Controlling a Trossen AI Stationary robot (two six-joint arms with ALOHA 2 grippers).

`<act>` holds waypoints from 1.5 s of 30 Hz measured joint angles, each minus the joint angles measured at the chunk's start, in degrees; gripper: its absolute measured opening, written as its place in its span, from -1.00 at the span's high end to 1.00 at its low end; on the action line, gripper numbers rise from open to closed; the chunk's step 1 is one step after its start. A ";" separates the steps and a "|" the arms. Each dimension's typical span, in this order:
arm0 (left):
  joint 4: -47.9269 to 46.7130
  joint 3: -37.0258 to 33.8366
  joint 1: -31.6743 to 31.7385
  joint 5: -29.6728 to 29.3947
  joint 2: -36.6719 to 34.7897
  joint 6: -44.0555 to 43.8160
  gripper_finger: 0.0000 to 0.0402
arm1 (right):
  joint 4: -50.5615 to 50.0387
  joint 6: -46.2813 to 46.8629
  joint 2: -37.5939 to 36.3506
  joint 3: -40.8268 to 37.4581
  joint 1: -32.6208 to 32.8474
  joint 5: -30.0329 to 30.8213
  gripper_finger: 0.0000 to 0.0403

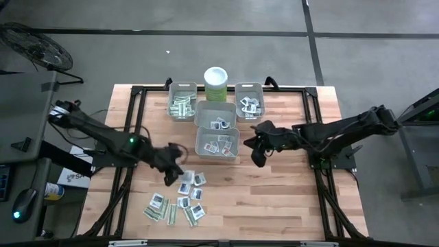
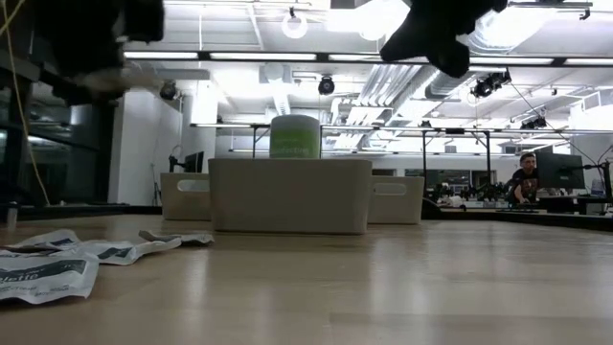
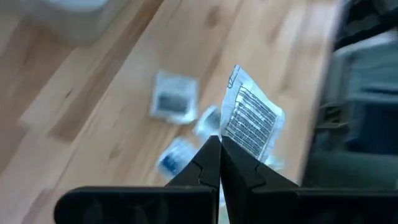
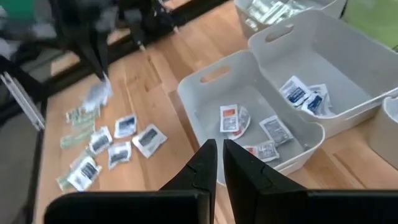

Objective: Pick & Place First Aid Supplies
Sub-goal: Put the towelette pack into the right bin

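four grey bins (image 1: 218, 143) hold paper packets (image 1: 217, 146).

A white packet (image 3: 252, 121) with dark print is pinched at centre frame by the closed left gripper (image 3: 220, 144) — blurred packets (image 3: 174, 102) lie on the wooden table (image 3: 106, 93) behind.

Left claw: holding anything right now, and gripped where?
Yes. The left claw is shut on a white packet with dark print, pinched at one edge; the rest sticks out past the fingertips, above the loose packets. The right claw is shut and holds nothing.
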 joint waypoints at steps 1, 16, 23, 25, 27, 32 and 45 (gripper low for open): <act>1.30 0.00 1.32 1.61 -0.81 0.37 1.00 | 0.32 -0.74 0.88 0.00 0.00 -0.42 0.90; 23.00 -0.02 20.44 27.57 -3.14 7.80 1.00 | 17.42 -21.74 7.07 -0.02 0.09 -6.76 0.88; 27.83 -0.02 28.07 37.83 -3.16 -2.69 1.00 | 28.47 -39.98 7.07 -0.02 0.75 -10.45 0.74; 28.57 -0.02 30.59 40.19 -3.16 -5.31 1.00 | 30.68 -44.71 7.07 -0.01 1.22 -8.60 0.67; 28.90 -0.02 32.94 42.14 -3.18 -7.18 1.00 | 31.20 -48.95 7.07 0.61 1.67 -6.34 0.59; 28.63 -0.02 37.18 46.30 -2.96 -8.70 1.00 | 31.08 -57.53 7.73 2.68 1.48 -3.44 0.34; 29.22 -0.02 38.21 47.58 -0.70 -8.80 1.00 | 30.88 -69.22 21.32 15.19 -1.14 -5.16 0.09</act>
